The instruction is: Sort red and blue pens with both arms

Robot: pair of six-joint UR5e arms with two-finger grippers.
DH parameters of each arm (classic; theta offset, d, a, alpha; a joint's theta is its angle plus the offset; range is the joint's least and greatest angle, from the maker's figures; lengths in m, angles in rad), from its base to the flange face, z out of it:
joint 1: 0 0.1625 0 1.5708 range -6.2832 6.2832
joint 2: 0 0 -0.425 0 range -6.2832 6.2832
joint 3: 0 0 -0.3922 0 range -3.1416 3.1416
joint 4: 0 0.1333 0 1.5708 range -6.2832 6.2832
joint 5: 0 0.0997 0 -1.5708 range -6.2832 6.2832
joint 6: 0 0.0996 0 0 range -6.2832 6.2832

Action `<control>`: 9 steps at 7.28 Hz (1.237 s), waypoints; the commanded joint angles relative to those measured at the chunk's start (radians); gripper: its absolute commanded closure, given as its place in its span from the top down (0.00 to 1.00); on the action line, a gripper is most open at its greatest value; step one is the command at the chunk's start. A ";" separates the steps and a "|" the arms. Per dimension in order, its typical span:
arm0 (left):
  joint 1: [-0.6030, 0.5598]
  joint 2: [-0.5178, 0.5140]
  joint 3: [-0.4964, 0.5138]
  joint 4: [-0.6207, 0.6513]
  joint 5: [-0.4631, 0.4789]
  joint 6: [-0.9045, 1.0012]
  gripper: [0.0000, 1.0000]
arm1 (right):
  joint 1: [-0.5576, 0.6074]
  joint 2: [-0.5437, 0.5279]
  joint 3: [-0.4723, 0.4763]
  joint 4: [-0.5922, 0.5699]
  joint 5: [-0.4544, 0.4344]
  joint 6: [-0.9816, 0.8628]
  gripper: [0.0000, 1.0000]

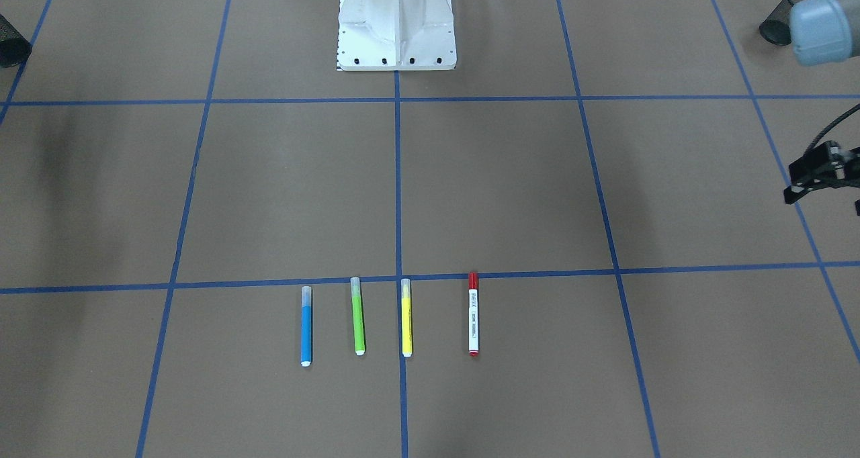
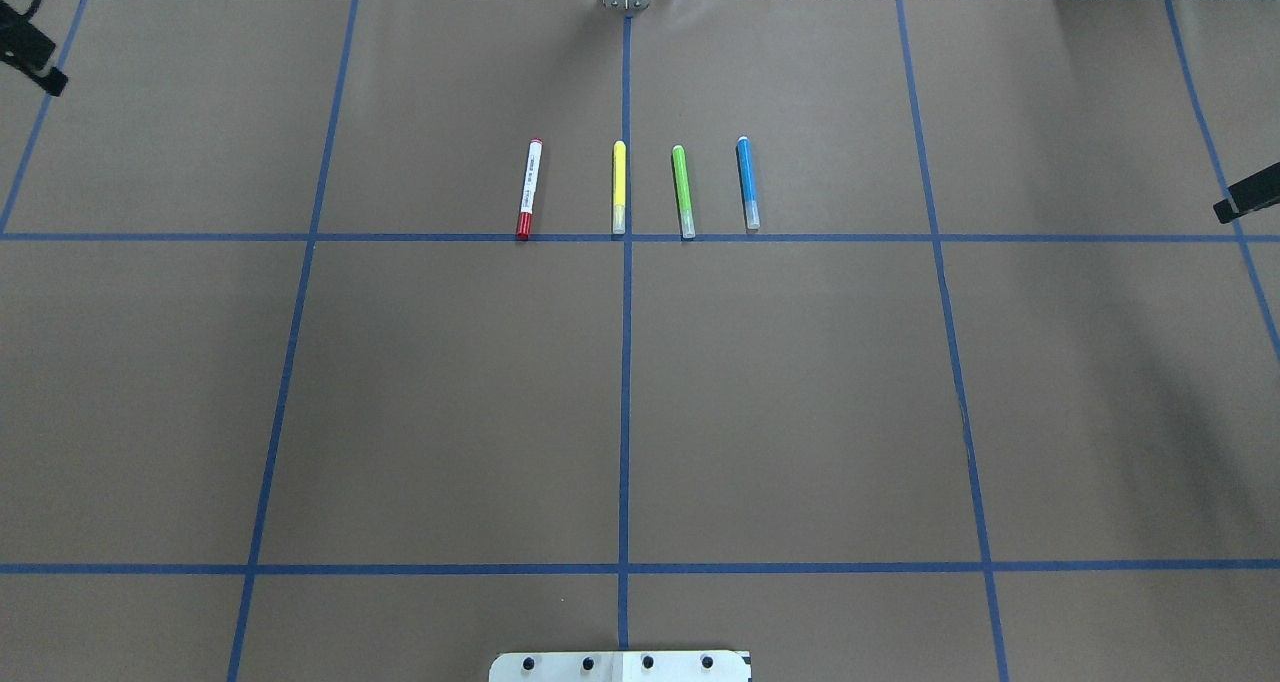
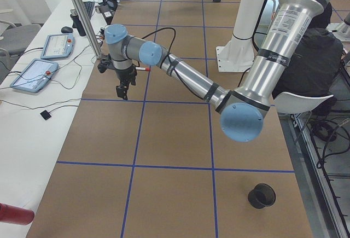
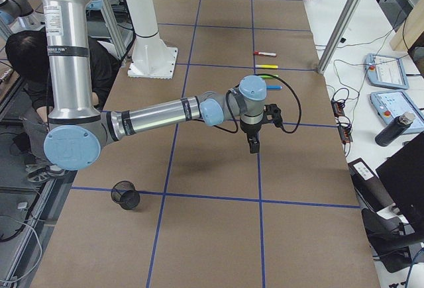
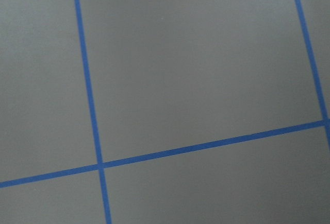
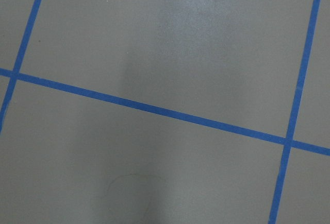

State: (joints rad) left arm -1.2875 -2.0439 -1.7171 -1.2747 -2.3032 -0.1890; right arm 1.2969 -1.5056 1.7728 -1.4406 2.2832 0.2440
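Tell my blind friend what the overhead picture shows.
Four marker pens lie in a row on a brown paper table with blue tape lines: left to right, a red-capped white marker, a yellow marker, a green marker and a blue marker.

A robotics lab — a left arm (image 3: pixel 191 79) and a right arm (image 4: pixel 159 112) of grey tube, a white pedestal (image 1: pixel 396 28) bolted to a table (image 2: pixel 450 412) gridded with blue tape (image 2: pixel 625 412), teach pendants (image 3: pixel 33 75) and cables (image 3: pixel 22 104) on the side bench (image 3: pixel 27 139).
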 commanded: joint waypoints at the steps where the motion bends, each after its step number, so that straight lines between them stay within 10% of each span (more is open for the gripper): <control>1: 0.132 -0.187 0.121 0.000 -0.001 -0.122 1.00 | -0.056 0.118 -0.068 -0.026 -0.005 0.044 1.00; 4: 0.296 -0.261 0.327 -0.374 0.042 -0.552 1.00 | -0.097 0.240 -0.156 -0.061 -0.002 0.046 1.00; 6: 0.410 -0.413 0.515 -0.423 0.154 -0.621 1.00 | -0.149 0.326 -0.180 -0.089 -0.028 0.082 1.00; 9: 0.473 -0.432 0.525 -0.434 0.197 -0.748 0.99 | -0.194 0.387 -0.205 -0.073 -0.047 0.218 1.00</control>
State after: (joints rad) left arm -0.8436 -2.4683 -1.1992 -1.7036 -2.1195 -0.8745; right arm 1.1223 -1.1359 1.5723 -1.5174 2.2409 0.4296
